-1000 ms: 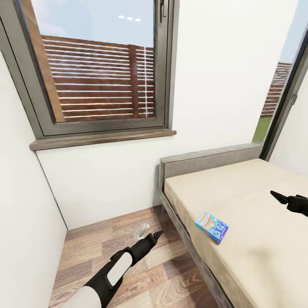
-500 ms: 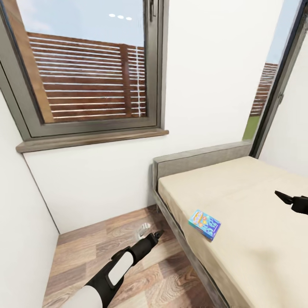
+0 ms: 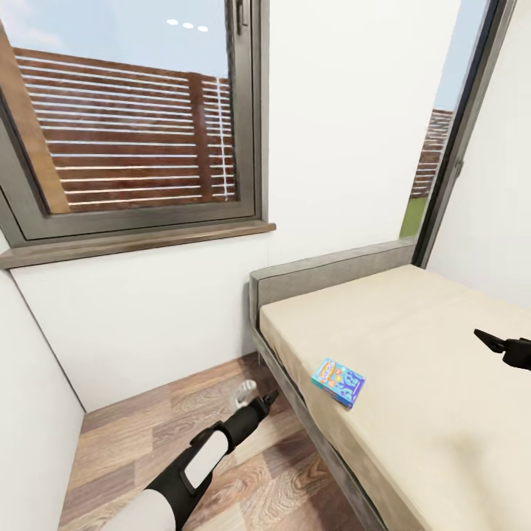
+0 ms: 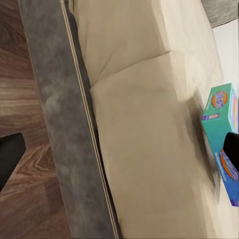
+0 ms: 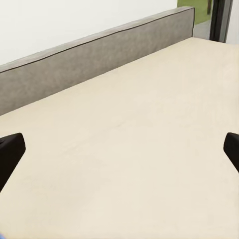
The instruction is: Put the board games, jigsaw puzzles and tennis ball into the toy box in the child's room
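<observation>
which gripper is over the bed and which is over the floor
The right gripper hangs over the bed, beyond the blue game box. The left gripper is over the wood floor beside the frame.

Head view downward, both wrist views close over bed [image 3: 413,354].

Materials and surface finish, bed area

Mattress [image 3: 413,354]: matt beige cloth, smooth, with shallow creases in the left wrist view. Bed frame [image 3: 324,269]: grey fabric of coarser, felt-like look, with thin piping along the headboard edge. Board game [image 3: 338,381]: printed card box, lightly glossy blue-teal. Floor [image 3: 184,428]: wood planks with visible grain and low sheen. Window sill [image 3: 140,240]: dark wood. Window frame [image 3: 251,110]: smooth grey, metal-like. Walls: matt white.
</observation>
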Controlling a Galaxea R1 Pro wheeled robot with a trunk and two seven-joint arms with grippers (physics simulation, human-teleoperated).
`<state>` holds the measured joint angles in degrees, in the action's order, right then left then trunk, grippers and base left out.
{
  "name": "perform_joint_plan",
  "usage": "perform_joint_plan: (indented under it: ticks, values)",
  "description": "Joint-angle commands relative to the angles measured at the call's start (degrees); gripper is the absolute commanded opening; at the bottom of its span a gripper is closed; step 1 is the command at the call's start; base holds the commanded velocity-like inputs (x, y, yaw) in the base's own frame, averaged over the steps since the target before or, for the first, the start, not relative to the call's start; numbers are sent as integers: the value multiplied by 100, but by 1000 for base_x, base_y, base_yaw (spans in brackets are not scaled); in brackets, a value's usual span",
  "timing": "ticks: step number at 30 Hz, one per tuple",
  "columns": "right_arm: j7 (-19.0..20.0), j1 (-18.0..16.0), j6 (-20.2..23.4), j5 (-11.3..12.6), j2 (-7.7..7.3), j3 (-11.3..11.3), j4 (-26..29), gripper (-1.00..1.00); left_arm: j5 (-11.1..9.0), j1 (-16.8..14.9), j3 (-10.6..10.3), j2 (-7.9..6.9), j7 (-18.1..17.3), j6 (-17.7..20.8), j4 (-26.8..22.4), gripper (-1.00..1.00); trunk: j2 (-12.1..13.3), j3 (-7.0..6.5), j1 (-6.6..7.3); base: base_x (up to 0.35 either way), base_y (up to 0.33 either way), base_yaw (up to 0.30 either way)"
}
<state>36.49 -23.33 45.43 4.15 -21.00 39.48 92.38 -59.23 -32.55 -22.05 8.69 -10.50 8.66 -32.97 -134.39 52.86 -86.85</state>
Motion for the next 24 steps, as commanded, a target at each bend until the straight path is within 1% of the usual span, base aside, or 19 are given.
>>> perform_joint_plan:
  ticks: [1,6,13,17,19,20,21,24]
  values:
    - [-1,-5,47,42,1,7,3,100,-57,-11,7,-7,-10,-46,-2,100,-2,6,1,0,0,-13]
    - [-1,-5,46,42,1,7,6,100,-65,-19,25,-10,-20,-104,-6,100,-2,6,1,3,-2,-7]
    - [2,-5,39,42,3,7,8,100,-73,-22,37,-6,-35,-114,2,100,-2,6,1,168,-78,-1]
    - [4,-5,37,42,2,10,8,100,-72,-23,36,9,-42,-117,15,100,-2,6,1,98,-43,0]
    - [5,-5,37,42,1,15,8,100,-109,-26,38,12,-63,-108,63,100,-2,6,1,56,-24,0]
    - [6,-5,37,42,1,17,8,100,-168,-29,41,14,-89,-102,96,100,-2,6,1,40,-17,0]
    - [6,-5,36,42,0,21,8,100,-525,-94,40,10,-248,-69,292,100,-2,6,1,20,-9,0]
    - [7,0,36,42,0,23,8,100,-894,-240,21,6,-546,-51,631,100,-2,6,1,13,-6,0]
